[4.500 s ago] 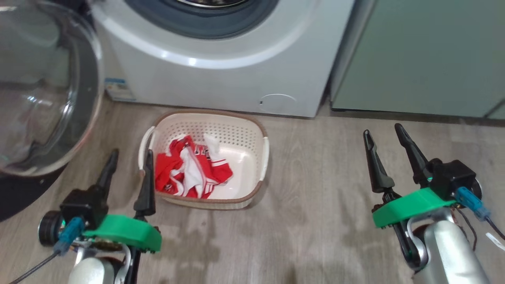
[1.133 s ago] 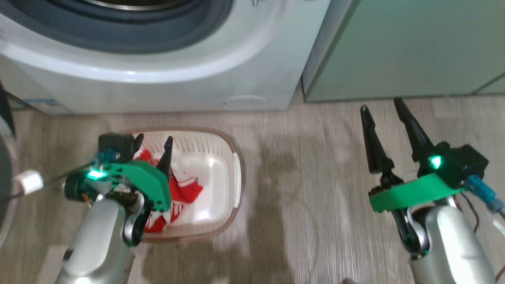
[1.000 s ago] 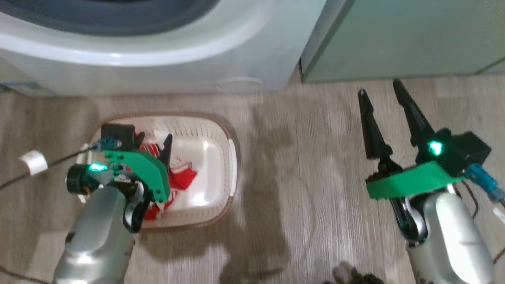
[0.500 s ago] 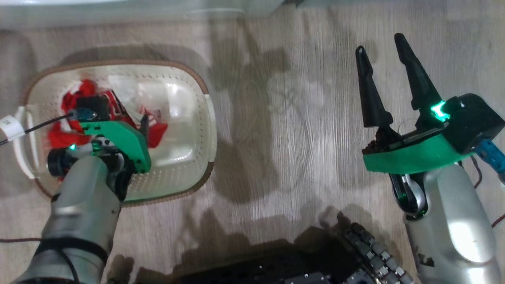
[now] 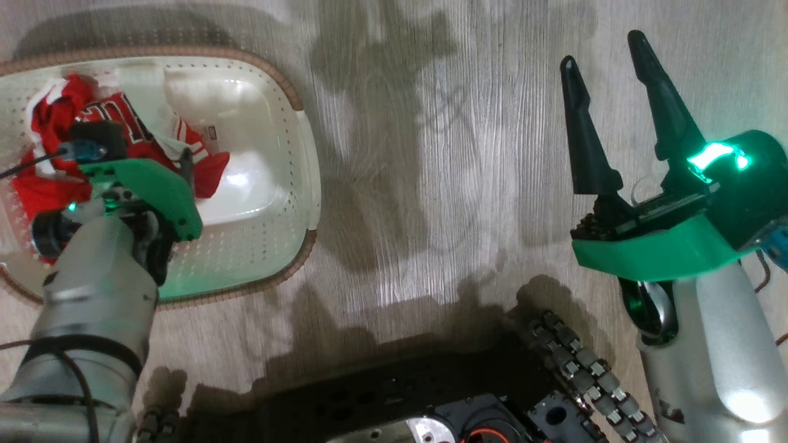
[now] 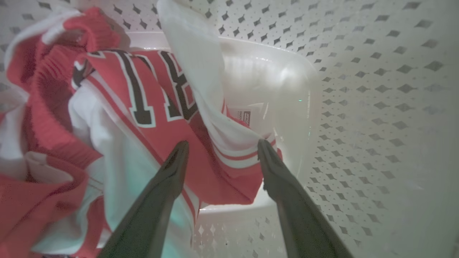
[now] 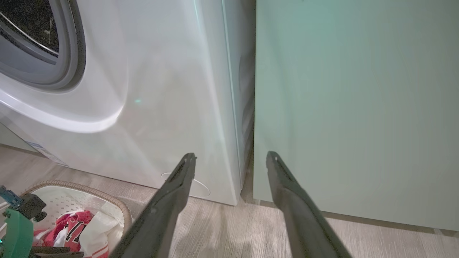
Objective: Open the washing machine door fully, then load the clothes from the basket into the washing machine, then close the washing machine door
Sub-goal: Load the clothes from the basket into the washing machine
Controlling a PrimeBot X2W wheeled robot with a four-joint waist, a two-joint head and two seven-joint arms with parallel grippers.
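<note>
The cream basket (image 5: 295, 184) stands on the floor at the upper left of the head view, with the red and white clothes (image 5: 52, 184) heaped in its left half. My left gripper (image 6: 221, 147) is down inside the basket (image 6: 358, 89), open. Its two fingertips straddle a red fold of the clothes (image 6: 143, 107) with white stripes, touching or just above the fabric. My right gripper (image 5: 600, 48) hangs open and empty over bare floor at the right. The washing machine (image 7: 143, 89) shows its white front and grey gasket (image 7: 70, 53). Its door is out of view.
A pale green cabinet (image 7: 358, 107) stands right beside the washing machine. My own black base (image 5: 431, 400) with its roller wheels lies at the bottom of the head view. Wood-look floor (image 5: 431, 154) stretches between the basket and the right arm.
The head camera has tipped down, so the washing machine left the head view. My left gripper has sunk lower into the basket onto the clothes, still open. The right gripper stays open.
</note>
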